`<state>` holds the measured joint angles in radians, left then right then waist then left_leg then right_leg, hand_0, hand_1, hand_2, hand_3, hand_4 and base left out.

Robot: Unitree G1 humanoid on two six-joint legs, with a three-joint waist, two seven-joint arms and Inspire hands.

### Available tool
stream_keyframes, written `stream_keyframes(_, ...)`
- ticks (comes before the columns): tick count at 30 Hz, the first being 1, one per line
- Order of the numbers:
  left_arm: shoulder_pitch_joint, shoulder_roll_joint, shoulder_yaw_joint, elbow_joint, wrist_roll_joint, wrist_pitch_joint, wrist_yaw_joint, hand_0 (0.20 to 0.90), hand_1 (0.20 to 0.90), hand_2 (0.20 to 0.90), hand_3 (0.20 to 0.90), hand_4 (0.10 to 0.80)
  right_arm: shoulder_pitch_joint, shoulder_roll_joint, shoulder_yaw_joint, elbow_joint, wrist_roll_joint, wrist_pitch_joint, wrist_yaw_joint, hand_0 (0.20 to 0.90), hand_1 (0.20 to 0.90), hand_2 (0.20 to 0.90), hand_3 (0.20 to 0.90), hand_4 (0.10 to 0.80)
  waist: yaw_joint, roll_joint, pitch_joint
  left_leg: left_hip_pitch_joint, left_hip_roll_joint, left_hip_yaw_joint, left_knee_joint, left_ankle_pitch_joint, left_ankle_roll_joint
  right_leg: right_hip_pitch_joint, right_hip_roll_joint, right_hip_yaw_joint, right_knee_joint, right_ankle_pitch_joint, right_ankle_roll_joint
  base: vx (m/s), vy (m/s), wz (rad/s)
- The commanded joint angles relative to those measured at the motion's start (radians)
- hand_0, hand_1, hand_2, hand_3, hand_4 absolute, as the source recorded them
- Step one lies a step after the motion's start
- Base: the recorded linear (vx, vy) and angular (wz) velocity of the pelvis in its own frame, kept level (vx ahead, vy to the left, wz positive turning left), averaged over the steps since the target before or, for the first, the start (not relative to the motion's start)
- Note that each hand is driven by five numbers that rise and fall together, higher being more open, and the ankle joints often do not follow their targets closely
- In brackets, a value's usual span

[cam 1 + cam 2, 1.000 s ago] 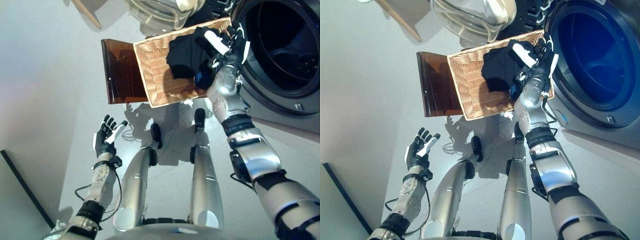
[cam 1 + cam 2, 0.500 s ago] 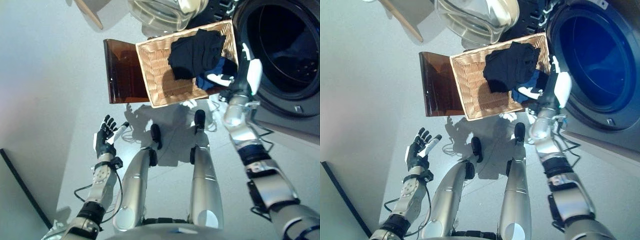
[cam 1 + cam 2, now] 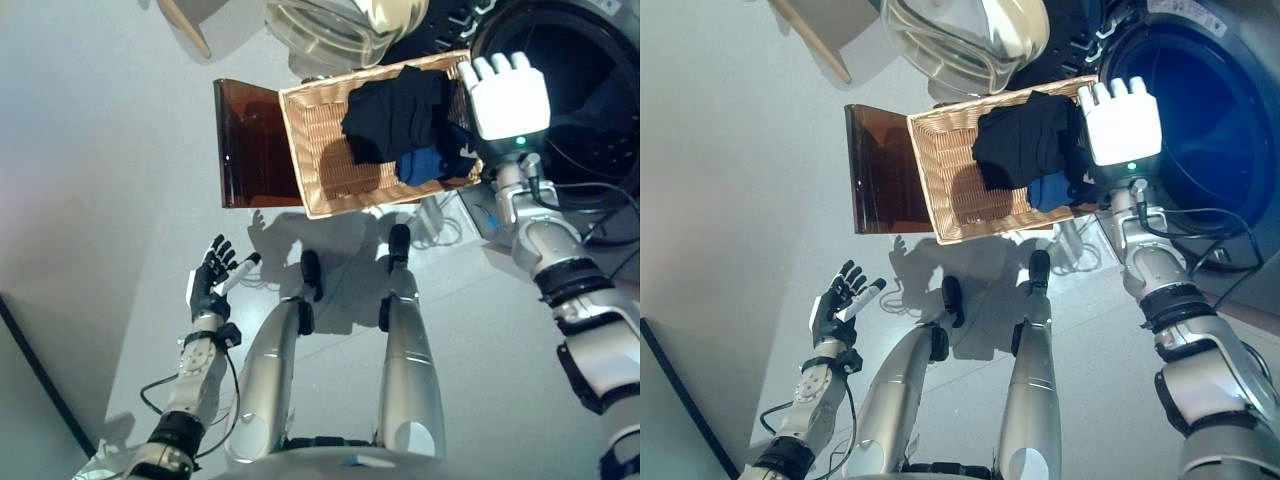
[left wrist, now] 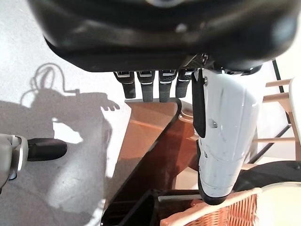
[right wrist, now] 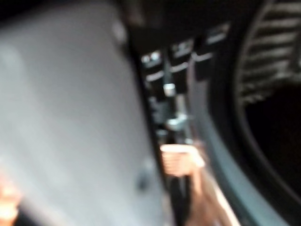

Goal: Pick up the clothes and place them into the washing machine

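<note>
Right robot hand (image 3: 510, 95) fingers blurred, hiding basket (image 3: 320, 150) corner

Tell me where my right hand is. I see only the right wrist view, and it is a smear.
Observer: The right hand is up between the wicker basket and the open washing machine, with its back toward the head camera.
Operator: Report the clothes.
Observer: A black garment and a blue garment lie in the basket, at the end nearest the machine.
Operator: Give me the left hand.
Observer: The left hand is low on the robot's left, away from the basket, with straight fingers and nothing in it.
</note>
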<state>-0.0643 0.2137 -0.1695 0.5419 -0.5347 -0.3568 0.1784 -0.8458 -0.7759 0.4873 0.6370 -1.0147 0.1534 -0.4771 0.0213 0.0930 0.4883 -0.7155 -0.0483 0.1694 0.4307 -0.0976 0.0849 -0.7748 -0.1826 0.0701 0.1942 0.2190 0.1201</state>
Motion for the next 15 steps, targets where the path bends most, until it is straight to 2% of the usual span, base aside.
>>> stream_keyframes(1, 0.053, 0.037, 0.038, -0.038, 0.017, -0.058, 0.014, 0.900, 0.900, 0.900, 0.900, 0.800, -0.175, -0.034, 0.033, 0.012, -0.030, 0.029, -0.014, 0.900, 0.900, 0.900, 0.900, 0.800, 0.032, 0.026, -0.051, 0.045, -0.025, -0.036, -0.185, 0.099, -0.061, 0.024, 0.041, -0.052, 0.139, -0.146, -0.030, 0.000, 0.000, 0.00)
stream_keyframes(15, 0.054, 0.033, 0.047, -0.069, 0.000, -0.061, 0.028, 0.900, 0.900, 0.900, 0.900, 0.800, -0.282, 0.111, 0.040, 0.100, 0.093, 0.018, -0.016, 0.900, 0.900, 0.900, 0.900, 0.800, 0.056, 0.034, -0.025, 0.038, -0.026, -0.050, -0.197, 0.121, -0.067, 0.025, 0.036, -0.065, 0.134, -0.145, -0.034, -0.007, -0.001, 0.06)
